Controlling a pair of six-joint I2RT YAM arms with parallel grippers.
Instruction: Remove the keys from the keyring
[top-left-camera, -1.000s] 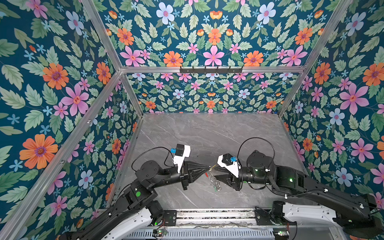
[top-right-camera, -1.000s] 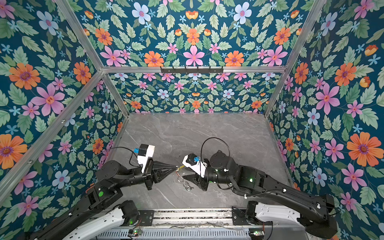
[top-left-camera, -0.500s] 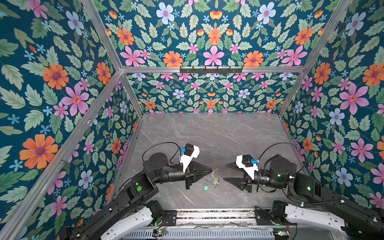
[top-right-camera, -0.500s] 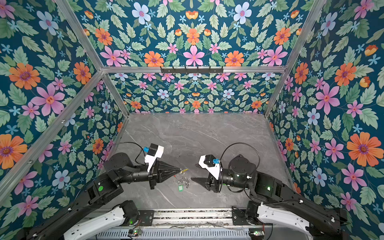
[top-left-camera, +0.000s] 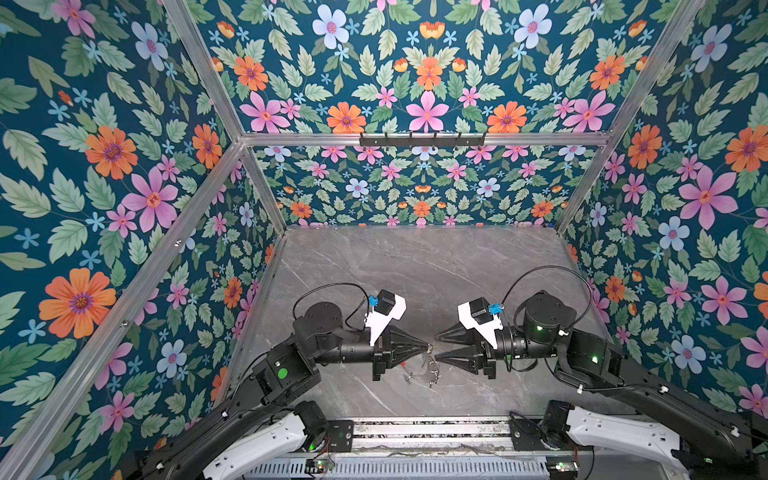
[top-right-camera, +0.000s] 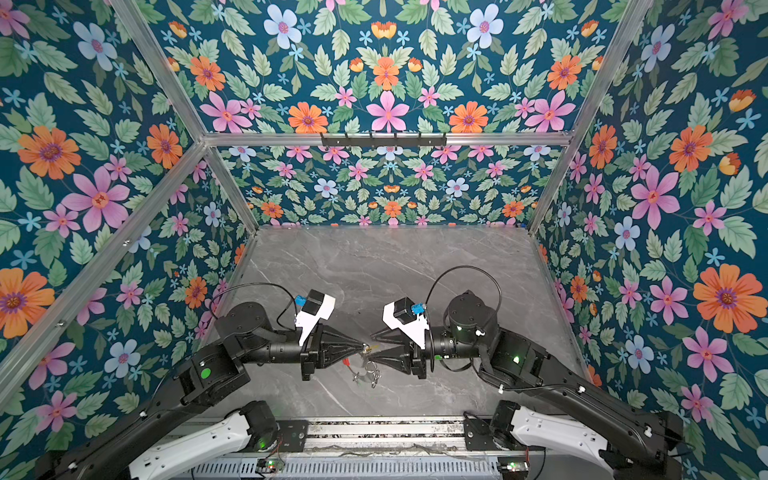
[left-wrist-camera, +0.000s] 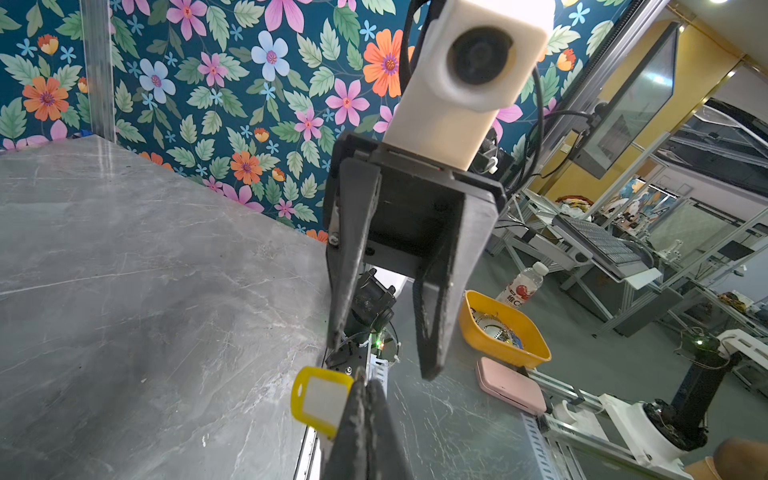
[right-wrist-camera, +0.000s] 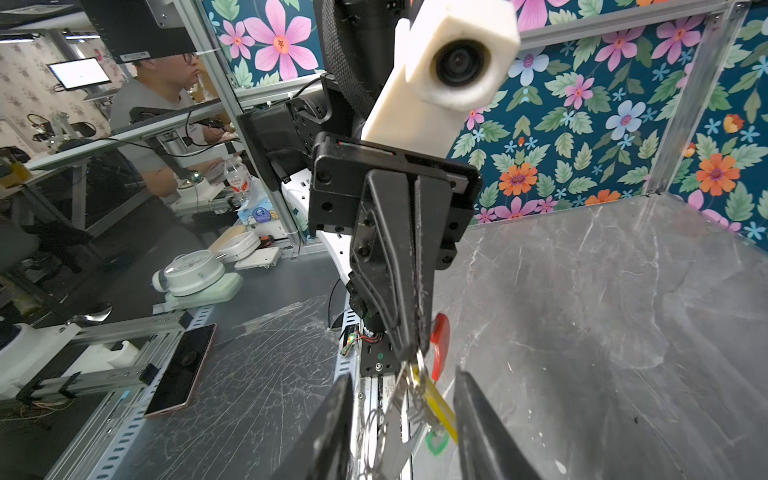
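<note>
My left gripper (top-left-camera: 429, 347) is shut on the keyring (top-left-camera: 420, 372) at its top, well above the grey tabletop (top-left-camera: 415, 270) near the front edge. The ring, with its red sleeve (right-wrist-camera: 440, 345) and wire loops, hangs below the tip. A yellow tag (left-wrist-camera: 318, 401) juts out beside the shut fingers, and a silver key (right-wrist-camera: 399, 451) dangles under it. A green tag (right-wrist-camera: 436, 442) shows lower down; whether it hangs or lies on the table I cannot tell. My right gripper (right-wrist-camera: 404, 374) faces the left one tip to tip, open, its fingers on either side of the yellow tag (right-wrist-camera: 436, 401) and key.
Floral walls close in the table on three sides, and a black hook bar (top-left-camera: 422, 139) runs along the back one. A metal rail (top-left-camera: 415, 432) lines the front edge between the arm bases. Both arms reach in from the front corners.
The right gripper, drawn back to the right half a second ago, has returned to the left gripper's tip with its jaws narrower. The left gripper stayed shut and moved right.
</note>
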